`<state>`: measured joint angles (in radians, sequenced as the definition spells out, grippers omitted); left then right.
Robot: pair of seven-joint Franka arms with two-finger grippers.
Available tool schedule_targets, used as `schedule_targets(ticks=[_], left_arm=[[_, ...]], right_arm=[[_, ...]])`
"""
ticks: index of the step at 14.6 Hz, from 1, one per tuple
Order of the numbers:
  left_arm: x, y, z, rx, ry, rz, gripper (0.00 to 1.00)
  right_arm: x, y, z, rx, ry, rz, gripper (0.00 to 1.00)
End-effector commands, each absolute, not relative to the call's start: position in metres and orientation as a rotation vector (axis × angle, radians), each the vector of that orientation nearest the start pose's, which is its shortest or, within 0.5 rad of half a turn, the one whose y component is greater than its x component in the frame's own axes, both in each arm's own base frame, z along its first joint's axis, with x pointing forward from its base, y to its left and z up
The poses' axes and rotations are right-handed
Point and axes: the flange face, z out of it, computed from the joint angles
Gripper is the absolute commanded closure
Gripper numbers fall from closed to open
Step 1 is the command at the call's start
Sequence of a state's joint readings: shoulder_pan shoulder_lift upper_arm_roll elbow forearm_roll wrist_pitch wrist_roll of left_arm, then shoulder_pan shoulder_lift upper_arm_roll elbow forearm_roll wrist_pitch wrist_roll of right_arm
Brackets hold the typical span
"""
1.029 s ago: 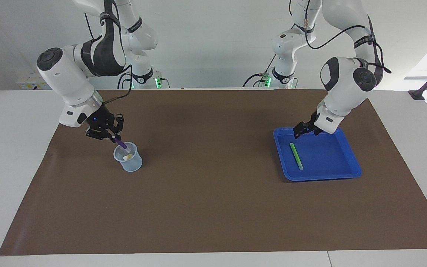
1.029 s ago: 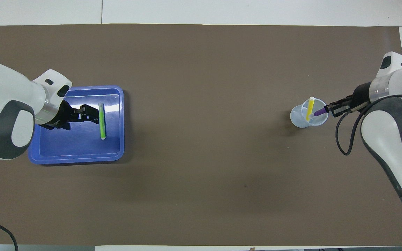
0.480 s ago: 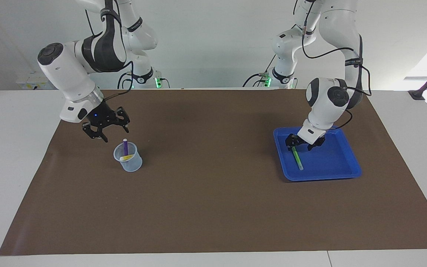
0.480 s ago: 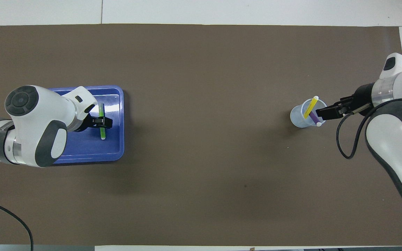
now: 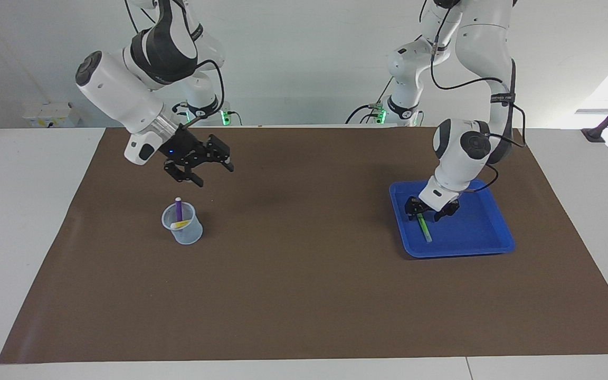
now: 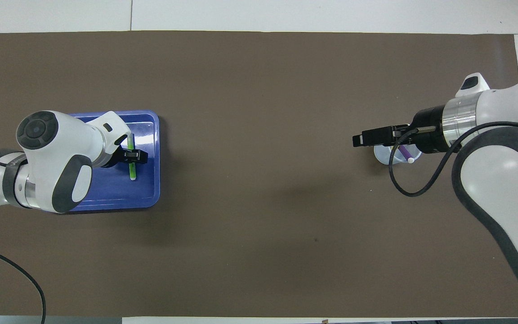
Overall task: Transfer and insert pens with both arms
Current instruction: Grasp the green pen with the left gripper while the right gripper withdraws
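Note:
A green pen (image 5: 424,228) (image 6: 132,170) lies flat in the blue tray (image 5: 457,250) (image 6: 106,204) toward the left arm's end of the table. My left gripper (image 5: 426,213) (image 6: 132,155) is down in the tray, open, with a finger on each side of the pen's middle. Toward the right arm's end stands a clear cup (image 5: 183,230) (image 6: 384,155). A purple pen (image 5: 178,208) (image 6: 406,154) stands in it, and a yellow pen (image 5: 180,225) leans lower inside. My right gripper (image 5: 214,176) (image 6: 359,139) hangs open and empty in the air, beside and above the cup.
A brown mat (image 5: 304,295) covers most of the white table. A thin black bracket (image 5: 599,132) stands at the table corner nearest the left arm's base. A black cable (image 6: 11,274) loops over the mat's edge by the left arm.
My right gripper let go of the purple pen into the cup, opened, then rose and swung toward the table's middle. My left gripper turned and came down around the green pen.

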<state>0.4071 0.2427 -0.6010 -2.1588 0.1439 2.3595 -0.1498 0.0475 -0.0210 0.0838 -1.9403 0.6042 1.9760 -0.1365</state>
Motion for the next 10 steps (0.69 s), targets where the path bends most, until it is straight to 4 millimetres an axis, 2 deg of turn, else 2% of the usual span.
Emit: schedule_targets(ticks=[1,3,5,7,9,10], left_arm=[[0.557,-0.107,0.299,-3.161,0.245,-0.008,0.20],[0.557,-0.106,0.298,-3.155,0.255,-0.007,0.31],[0.556,-0.106,0.297,-3.153,0.257,-0.002,0.47],[0.556,-0.106,0.296,-3.154,0.257,0.000,0.66],[0.556,-0.105,0.296,-3.152,0.254,0.007,0.89],[0.556,-0.105,0.296,-3.152,0.254,0.007,0.99]], right_arm=[[0.550,0.122,0.519,-2.437,0.141,-0.038,0.00],[0.549,0.125,0.522,-2.384,0.191,-0.022,0.00],[0.550,0.127,0.524,-2.333,0.253,-0.007,0.00],[0.550,0.130,0.528,-2.270,0.342,0.025,0.00],[0.546,0.148,0.532,-2.218,0.393,0.068,0.00],[0.546,0.149,0.533,-2.196,0.423,0.085,0.00]])
